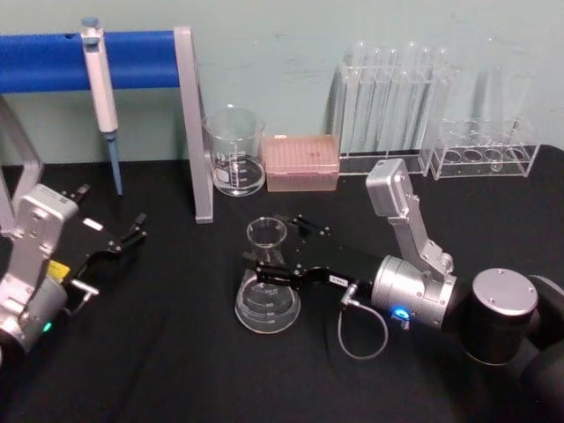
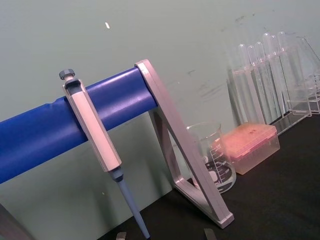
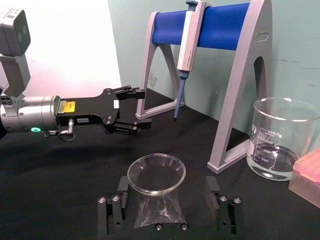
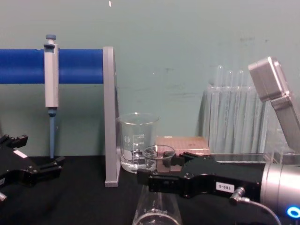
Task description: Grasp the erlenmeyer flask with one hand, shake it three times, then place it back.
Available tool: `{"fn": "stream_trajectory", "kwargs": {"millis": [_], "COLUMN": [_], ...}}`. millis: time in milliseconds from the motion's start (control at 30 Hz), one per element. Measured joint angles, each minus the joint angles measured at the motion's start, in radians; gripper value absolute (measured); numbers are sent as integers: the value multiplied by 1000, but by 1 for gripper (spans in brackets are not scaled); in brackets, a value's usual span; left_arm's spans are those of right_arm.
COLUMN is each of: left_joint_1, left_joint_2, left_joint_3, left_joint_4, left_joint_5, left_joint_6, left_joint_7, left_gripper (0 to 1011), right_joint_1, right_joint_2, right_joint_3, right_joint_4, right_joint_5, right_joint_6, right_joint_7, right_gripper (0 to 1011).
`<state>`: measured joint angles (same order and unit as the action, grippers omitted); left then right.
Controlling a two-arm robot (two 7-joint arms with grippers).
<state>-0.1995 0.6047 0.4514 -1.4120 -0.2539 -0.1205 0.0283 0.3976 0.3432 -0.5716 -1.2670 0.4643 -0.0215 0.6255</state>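
Glass flask (image 1: 267, 298) stood upright on the black table (image 1: 176, 370), in front of a beaker (image 3: 272, 140) marked 500, 400, 200, right gripper (image 1: 271, 243) spread either side of its neck without clamping, white tag reading roughly 180-5, left gripper (image 3: 142, 109) well off to the left, fingers apart, empty.

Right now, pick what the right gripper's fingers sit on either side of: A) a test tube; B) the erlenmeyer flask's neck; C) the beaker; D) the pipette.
B: the right gripper, fingers open, has one finger on each side of the neck of the erlenmeyer flask.
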Motion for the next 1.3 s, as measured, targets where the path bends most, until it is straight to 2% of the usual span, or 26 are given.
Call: {"fn": "stream_trajectory", "kwargs": {"millis": [133,733,1000,1300], "left_joint_1": [0,0,0,0], "left_joint_2": [0,0,0,0], "left_joint_3": [0,0,0,0], "left_joint_4": [0,0,0,0], "left_joint_5": [0,0,0,0], "left_joint_6": [0,0,0,0], "left_joint_7": [0,0,0,0], "left_gripper": [1001,1001,1001,1001], "right_joint_1": [0,0,-29,-93], "right_joint_2": [0,5,36,96], "right_joint_3": [0,0,6,33], "right_joint_4": [0,-6,-50,-132], "right_joint_5": [0,3,13,36], "right_joint_6": [-1,-2,7,30], "right_joint_7": [0,6,7,-12], "right_gripper": [1002,1000,1000,1000]}}
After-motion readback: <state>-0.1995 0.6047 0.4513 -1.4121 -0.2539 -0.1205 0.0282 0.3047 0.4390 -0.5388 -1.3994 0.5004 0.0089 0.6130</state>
